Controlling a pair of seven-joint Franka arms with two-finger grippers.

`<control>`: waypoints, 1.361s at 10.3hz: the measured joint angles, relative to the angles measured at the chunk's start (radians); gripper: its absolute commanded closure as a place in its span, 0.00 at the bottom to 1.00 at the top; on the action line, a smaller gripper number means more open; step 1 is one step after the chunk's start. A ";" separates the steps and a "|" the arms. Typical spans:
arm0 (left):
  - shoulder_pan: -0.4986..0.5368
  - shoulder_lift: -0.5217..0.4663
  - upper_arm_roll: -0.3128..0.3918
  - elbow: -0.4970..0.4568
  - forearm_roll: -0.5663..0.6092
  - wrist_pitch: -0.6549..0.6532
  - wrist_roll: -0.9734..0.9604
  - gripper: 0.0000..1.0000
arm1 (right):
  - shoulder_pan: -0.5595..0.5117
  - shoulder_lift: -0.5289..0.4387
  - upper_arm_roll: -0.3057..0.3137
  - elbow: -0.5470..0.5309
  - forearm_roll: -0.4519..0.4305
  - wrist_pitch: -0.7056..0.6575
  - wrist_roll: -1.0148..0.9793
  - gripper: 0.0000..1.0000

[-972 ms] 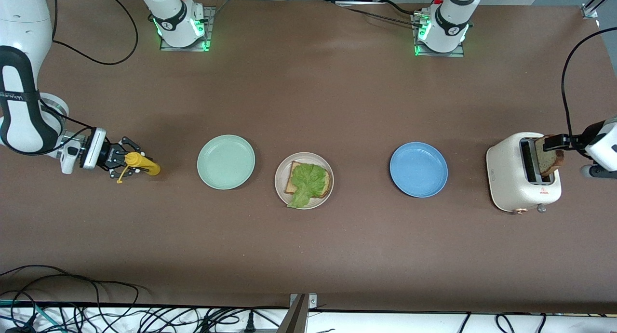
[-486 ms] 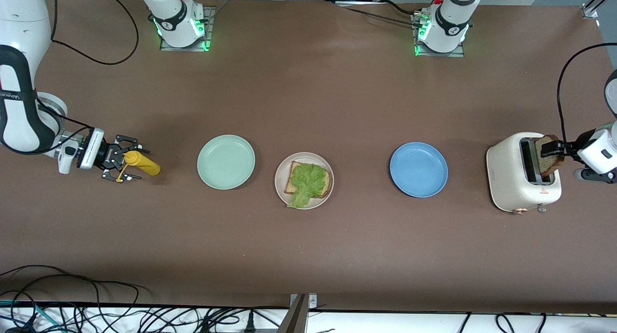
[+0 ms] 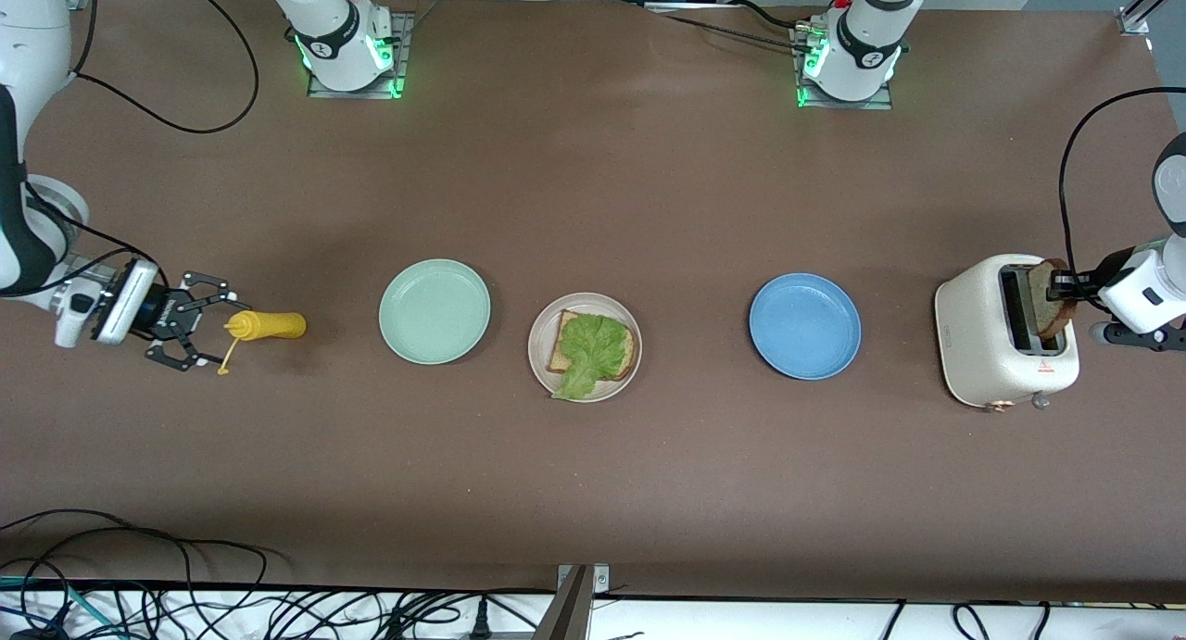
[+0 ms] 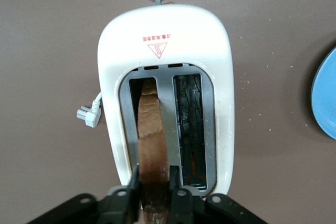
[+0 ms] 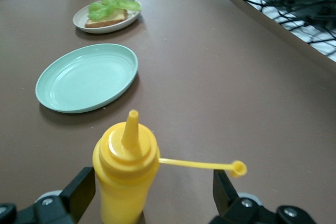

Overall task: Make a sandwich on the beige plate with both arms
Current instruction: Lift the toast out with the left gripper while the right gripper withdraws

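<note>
At the right arm's end of the table the right gripper (image 3: pixel 199 332) stands with its fingers spread wide and nothing held, the yellow squeeze bottle (image 3: pixel 266 324) standing just off their tips. Next along come the mint-green plate (image 3: pixel 434 310), the beige plate (image 3: pixel 584 346) carrying a bread slice (image 3: pixel 561 348) under a lettuce leaf (image 3: pixel 590 345), then the blue plate (image 3: pixel 804 325). At the left arm's end the left gripper (image 3: pixel 1066 284) is clamped on a second bread slice (image 4: pixel 153 145) standing in a slot of the white toaster (image 3: pixel 982 344).
</note>
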 measured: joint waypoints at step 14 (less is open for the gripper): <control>-0.039 -0.137 -0.350 0.193 -0.140 -0.373 -0.040 1.00 | 0.158 -0.147 0.010 0.508 -0.885 -0.227 1.701 0.00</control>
